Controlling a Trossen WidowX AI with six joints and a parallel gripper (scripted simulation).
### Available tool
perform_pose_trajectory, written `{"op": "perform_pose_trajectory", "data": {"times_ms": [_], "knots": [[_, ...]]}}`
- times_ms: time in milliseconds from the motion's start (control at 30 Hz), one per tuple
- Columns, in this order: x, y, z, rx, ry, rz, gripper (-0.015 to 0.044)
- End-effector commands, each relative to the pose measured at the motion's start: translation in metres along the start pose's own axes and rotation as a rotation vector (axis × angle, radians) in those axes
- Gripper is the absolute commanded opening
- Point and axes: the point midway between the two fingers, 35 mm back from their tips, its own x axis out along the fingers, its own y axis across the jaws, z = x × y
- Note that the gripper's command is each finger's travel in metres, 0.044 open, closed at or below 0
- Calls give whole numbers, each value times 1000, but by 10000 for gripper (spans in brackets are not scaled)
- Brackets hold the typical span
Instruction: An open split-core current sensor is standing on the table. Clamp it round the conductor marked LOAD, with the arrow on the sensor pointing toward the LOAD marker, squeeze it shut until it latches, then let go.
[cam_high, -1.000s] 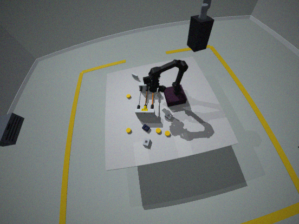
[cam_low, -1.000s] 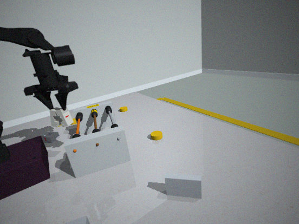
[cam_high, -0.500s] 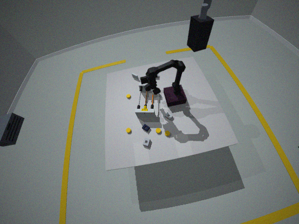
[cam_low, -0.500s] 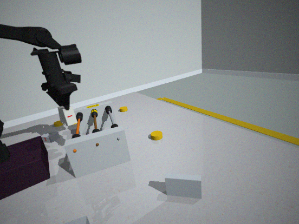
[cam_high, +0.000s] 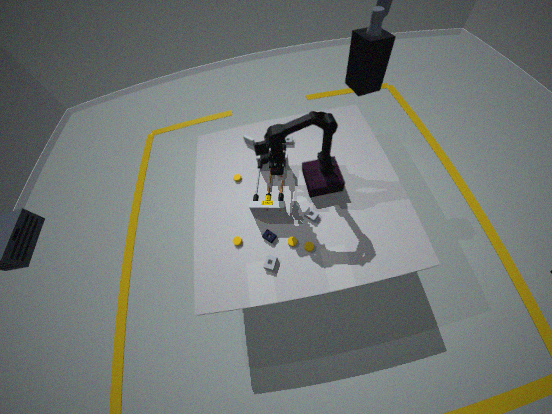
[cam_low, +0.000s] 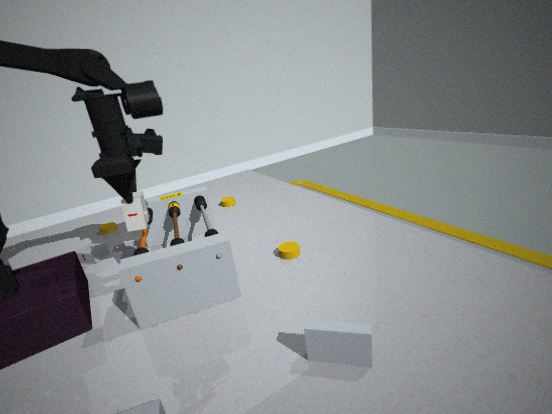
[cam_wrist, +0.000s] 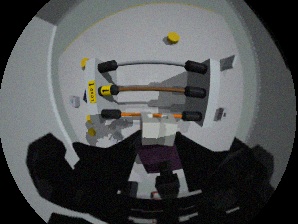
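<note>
My gripper (cam_low: 131, 197) (cam_wrist: 158, 133) is shut on the white current sensor (cam_low: 135, 220) (cam_wrist: 158, 131). A red arrow (cam_low: 132, 215) on the sensor's face points left in the exterior view. The sensor is at or just above the orange conductor (cam_low: 144, 239) (cam_wrist: 132, 114); the frames do not show whether they touch. The brown middle conductor (cam_low: 176, 227) (cam_wrist: 150, 89) has a yellow collar and lines up with the yellow LOAD marker (cam_high: 267, 203) (cam_low: 171, 196) (cam_wrist: 92, 93) on one end plate. The sensor's jaw opening is hidden.
The grey conductor (cam_low: 207, 220) (cam_wrist: 150, 63) runs on the far side of the brown one. The other end plate (cam_low: 185, 287) (cam_wrist: 215, 90) stands opposite. Yellow discs (cam_high: 237, 241) (cam_low: 289, 251), a dark blue block (cam_high: 269, 236) and white blocks (cam_high: 271, 263) lie around the stand.
</note>
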Motion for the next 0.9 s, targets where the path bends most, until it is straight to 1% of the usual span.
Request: {"op": "perform_pose_trajectory", "data": {"times_ms": [0,867], "knots": [[-2,1,9,154,-10,10,0],[4,-1,50,1101,-8,16,0]]}}
